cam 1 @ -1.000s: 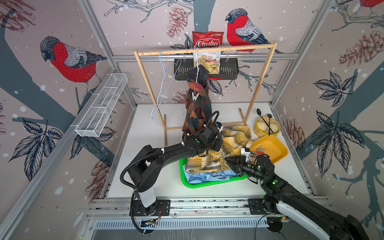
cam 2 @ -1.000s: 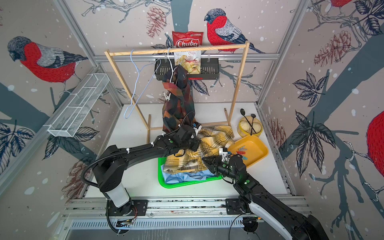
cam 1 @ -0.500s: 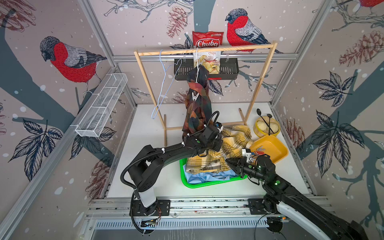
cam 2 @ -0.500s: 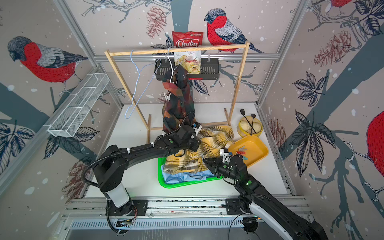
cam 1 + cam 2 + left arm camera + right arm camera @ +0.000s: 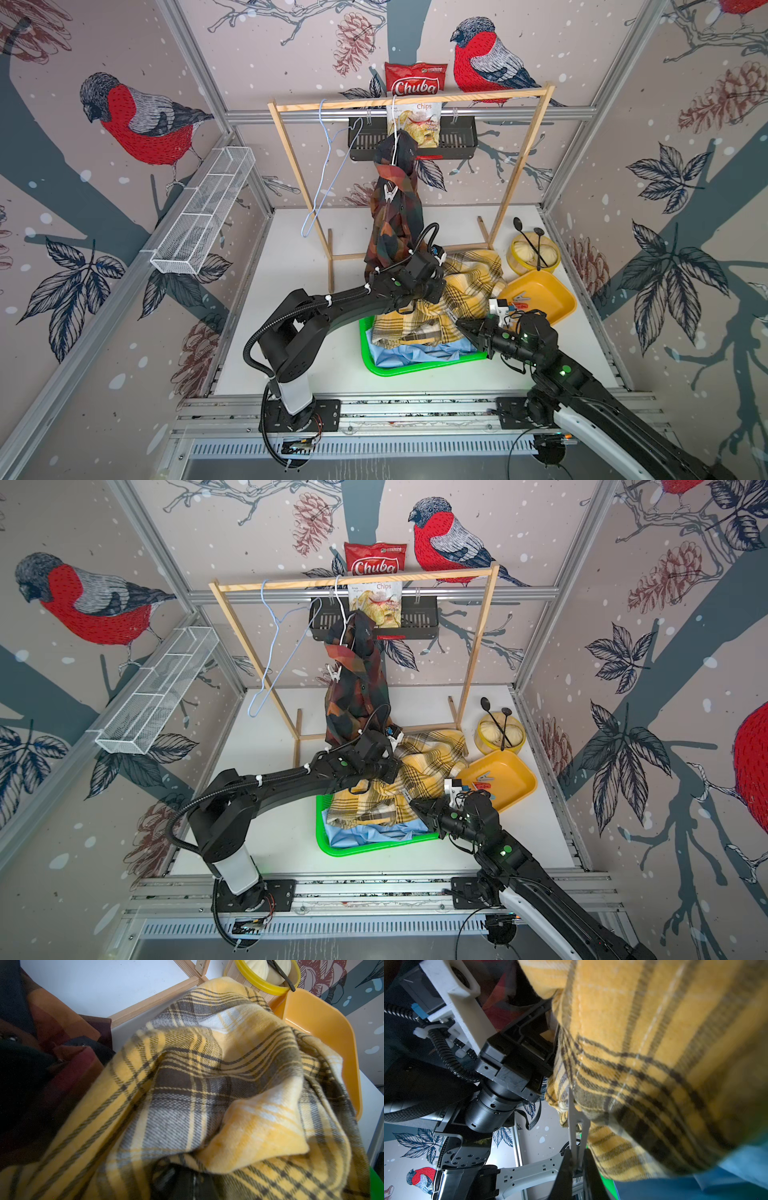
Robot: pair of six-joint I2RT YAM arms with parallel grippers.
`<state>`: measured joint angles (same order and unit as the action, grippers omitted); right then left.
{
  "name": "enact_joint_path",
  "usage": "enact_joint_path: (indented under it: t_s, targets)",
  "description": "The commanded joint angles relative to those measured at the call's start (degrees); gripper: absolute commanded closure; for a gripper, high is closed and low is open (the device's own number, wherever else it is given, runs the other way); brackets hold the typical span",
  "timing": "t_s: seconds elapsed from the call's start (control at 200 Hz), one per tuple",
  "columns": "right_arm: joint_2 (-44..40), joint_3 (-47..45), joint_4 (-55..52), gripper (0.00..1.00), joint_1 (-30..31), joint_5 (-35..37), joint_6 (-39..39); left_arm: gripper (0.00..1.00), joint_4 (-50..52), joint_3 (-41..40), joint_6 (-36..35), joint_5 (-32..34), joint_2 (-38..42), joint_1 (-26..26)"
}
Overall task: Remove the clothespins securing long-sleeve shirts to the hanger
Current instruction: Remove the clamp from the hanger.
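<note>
- White worktop (image 5: 291, 257), bird-papered walls.
- One translucent grey plastic clothespin (image 5: 576, 1124) bites the yellow-and-white plaid shirt (image 5: 654, 1043) at its hem, above green plastic tray (image 5: 386, 370).
- Right tool (image 5: 576, 1160) clamped on its legs, likely to spring it.
- Left tool (image 5: 182, 1178) pinched on same shirt, steadying cloth.

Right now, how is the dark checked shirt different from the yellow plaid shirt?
The dark checked shirt hangs from a white hanger; the yellow plaid shirt lies crumpled over the green basket. The dark checked shirt's whitish clothespin is untouched; the yellow plaid shirt's grey clothespin is squeezed by the right pincer. Both are checked.
</note>
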<state>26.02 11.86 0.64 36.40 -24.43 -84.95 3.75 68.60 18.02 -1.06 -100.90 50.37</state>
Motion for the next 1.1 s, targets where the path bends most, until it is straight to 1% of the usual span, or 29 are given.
enact_joint_path:
  t_s: [0.0, 0.155, 0.225, 0.295, 0.41, 0.67, 0.795, 0.886, 0.976, 1.091]
  targets:
    - [-1.5, 1.3, -4.4, 0.96, -0.2, 0.2, 1.8, 1.00, -0.2, 0.0, 0.7, 1.6, -0.2, -0.2]
    - [-2.3, 2.8, -8.0, 0.96, -2.8, -1.0, 3.9, 1.00, -0.2, 0.0, 0.8, 1.5, -0.3, -0.4]
    - [-1.8, 1.9, -6.5, 0.96, -4.0, -2.0, 3.8, 1.00, -0.3, 0.0, 0.9, 1.3, -0.2, -0.4]
    - [-1.0, 1.3, -4.4, 0.98, -4.4, -2.1, 3.7, 1.00, -0.2, -0.1, 0.8, 1.4, -0.1, -0.4]
    - [0.1, 2.0, -4.2, 0.98, -4.7, -2.6, 4.2, 1.00, -0.1, -0.1, 0.7, 1.6, -0.3, -0.4]
    - [-3.4, 8.1, -16.2, 0.99, -7.4, -4.2, 8.1, 1.00, -0.1, 0.0, 0.9, 1.5, -0.5, -0.5]
    - [-5.5, 9.9, -19.6, 0.99, -9.0, -5.3, 8.8, 1.00, -0.2, 0.0, 1.0, 1.5, -0.5, -0.7]
    - [-5.5, 11.1, -22.3, 1.00, -9.8, -6.0, 10.0, 1.00, -0.1, 0.0, 1.2, 1.6, -0.4, -0.8]
    - [-5.8, 13.1, -24.1, 1.00, -10.7, -5.2, 11.6, 1.00, -0.1, 0.0, 1.3, 1.8, 0.0, -1.0]
    - [-3.7, 16.8, -25.6, 1.00, -14.6, -3.8, 15.0, 1.00, 0.0, -0.3, 1.3, 2.0, 1.1, -1.0]
